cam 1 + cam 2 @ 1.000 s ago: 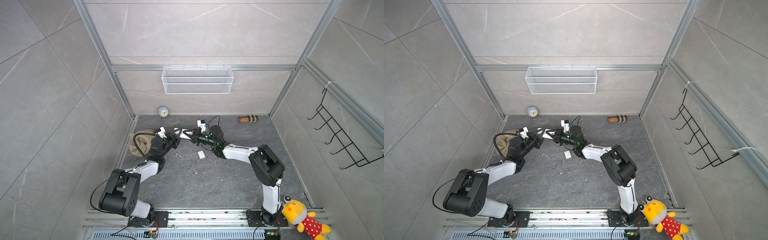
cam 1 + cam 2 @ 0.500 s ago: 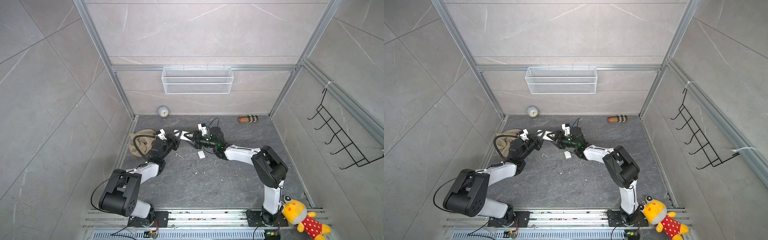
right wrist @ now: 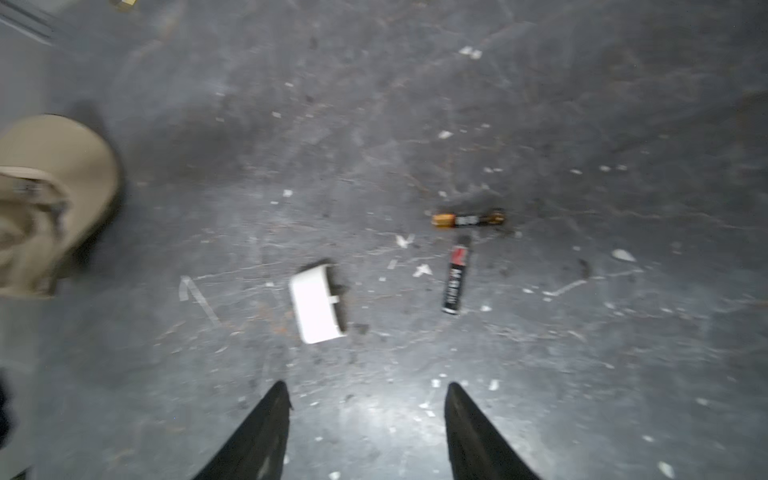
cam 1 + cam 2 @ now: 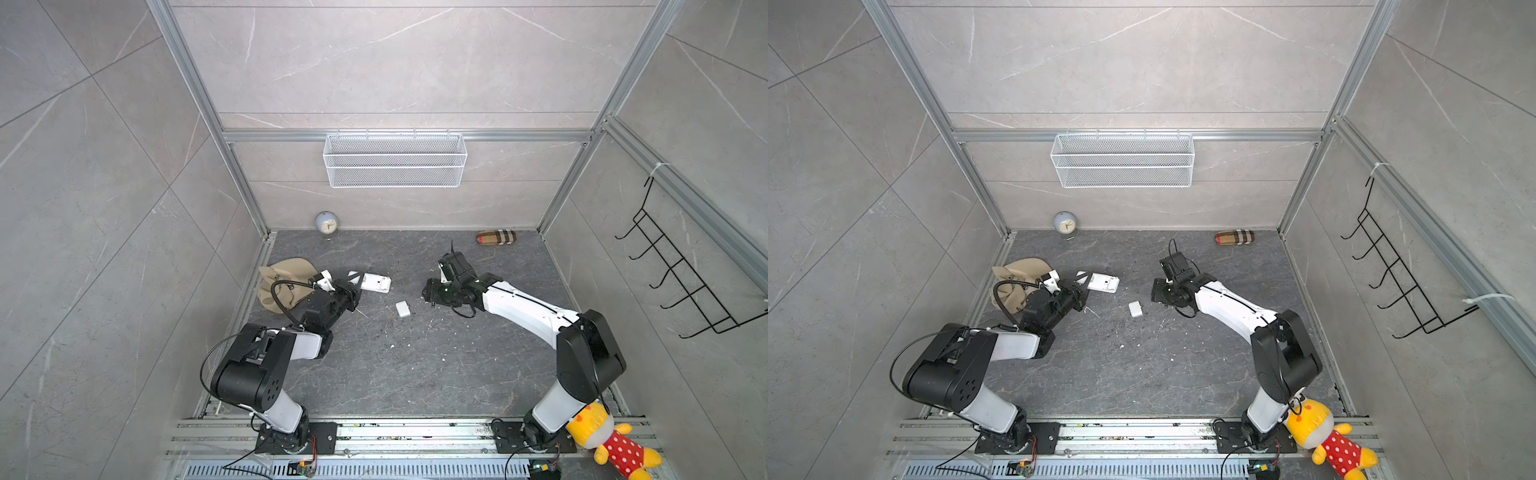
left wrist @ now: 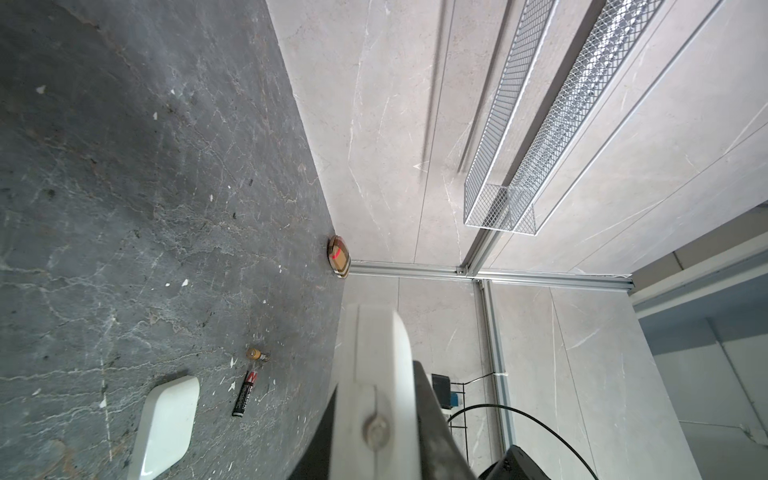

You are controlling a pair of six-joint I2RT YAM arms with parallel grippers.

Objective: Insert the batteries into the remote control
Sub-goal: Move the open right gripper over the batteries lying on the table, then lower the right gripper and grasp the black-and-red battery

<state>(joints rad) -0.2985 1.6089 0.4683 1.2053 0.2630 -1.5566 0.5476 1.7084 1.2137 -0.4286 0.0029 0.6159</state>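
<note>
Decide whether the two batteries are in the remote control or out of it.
Out. Both batteries lie loose on the floor beside the detached cover, apart from the remote control.

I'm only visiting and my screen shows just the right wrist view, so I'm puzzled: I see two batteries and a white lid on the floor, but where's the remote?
Observer: In both top views the remote is over on the left, and the left gripper is shut on one end of it.
Operator: Is it close to the lid?
Observer: The lid lies just right of the remote, apart from it.
Operator: Anything else in there that I'm missing?
Observer: A small clock stands at the very back, left of centre.
</note>
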